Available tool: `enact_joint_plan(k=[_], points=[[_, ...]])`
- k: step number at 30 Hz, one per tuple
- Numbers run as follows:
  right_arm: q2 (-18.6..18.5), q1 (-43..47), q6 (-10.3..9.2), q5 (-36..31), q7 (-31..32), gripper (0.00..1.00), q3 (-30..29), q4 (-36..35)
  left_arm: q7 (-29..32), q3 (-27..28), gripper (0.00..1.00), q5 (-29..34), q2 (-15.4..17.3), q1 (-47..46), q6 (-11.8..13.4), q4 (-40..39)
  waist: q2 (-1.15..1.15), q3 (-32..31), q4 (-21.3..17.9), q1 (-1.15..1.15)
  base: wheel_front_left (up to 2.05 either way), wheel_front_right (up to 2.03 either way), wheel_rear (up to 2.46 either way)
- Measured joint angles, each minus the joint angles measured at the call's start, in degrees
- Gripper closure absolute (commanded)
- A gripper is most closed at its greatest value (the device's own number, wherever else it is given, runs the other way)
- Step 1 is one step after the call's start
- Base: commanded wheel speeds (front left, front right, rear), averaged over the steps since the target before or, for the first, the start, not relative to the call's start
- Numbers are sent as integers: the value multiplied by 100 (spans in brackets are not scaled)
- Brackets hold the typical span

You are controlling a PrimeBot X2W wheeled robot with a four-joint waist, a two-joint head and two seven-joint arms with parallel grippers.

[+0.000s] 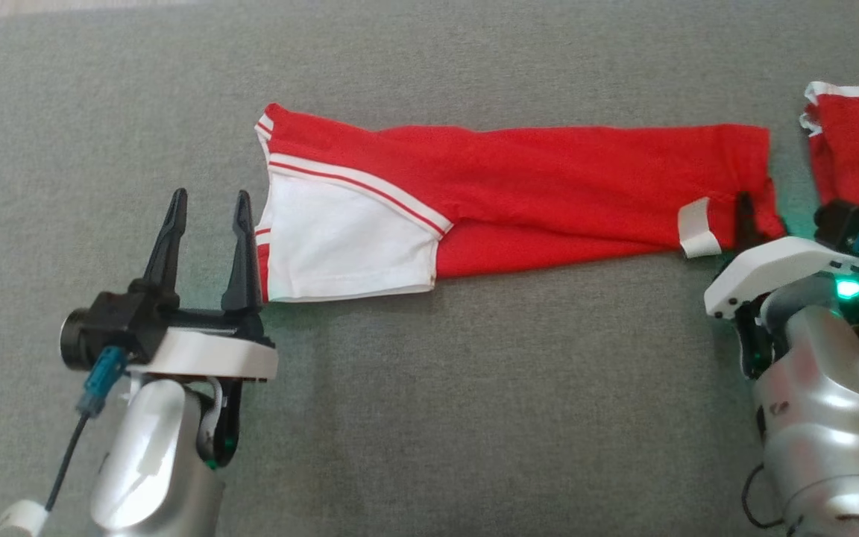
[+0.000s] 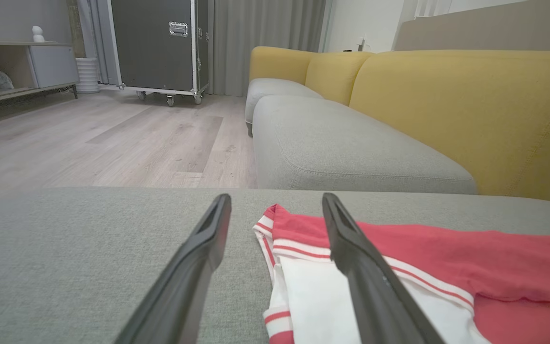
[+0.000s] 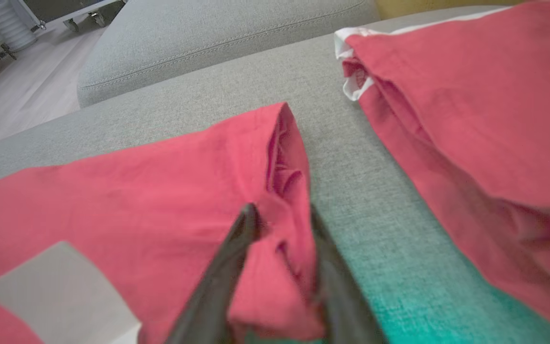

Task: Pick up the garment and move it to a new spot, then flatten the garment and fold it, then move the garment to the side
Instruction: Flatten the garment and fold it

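The red garment (image 1: 549, 179) lies as a long folded strip across the grey cushion (image 1: 474, 373), its white sleeve panel (image 1: 340, 239) at the left end. My left gripper (image 1: 209, 198) stands open just left of that sleeve, holding nothing. In the left wrist view the garment (image 2: 470, 263) has its striped corner between the left gripper's (image 2: 276, 198) fingers. My right gripper (image 1: 754, 216) is at the strip's right end, beside a white tag (image 1: 698, 227). The right wrist view shows the right gripper (image 3: 282, 212) closing on a bunch of the garment's (image 3: 136, 191) red cloth.
A second red garment (image 1: 858, 142) with white trim lies at the far right, a narrow strip of cushion away from the first; it is also in the right wrist view (image 3: 470, 95). Beyond the cushion are a yellow-backed sofa (image 2: 447, 105), wood floor (image 2: 89, 138) and a black wheeled case (image 2: 160, 43).
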Motion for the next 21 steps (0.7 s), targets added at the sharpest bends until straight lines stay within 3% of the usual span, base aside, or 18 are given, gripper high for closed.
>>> enact_joint_plan(k=[7,13,21], points=[[12,0,0,-330,-210,100,-31,-52,0,193,0,99,-51,23,-45,-8,0,-193,-205,-1,0,0,0],[-264,7,0,-325,-244,100,-44,-216,0,312,0,168,-118,119,-123,-65,0,-425,-358,-1,0,0,0],[-224,15,0,614,-271,100,422,-534,0,367,0,200,-190,279,-143,-98,0,-707,-377,-1,0,0,0]])
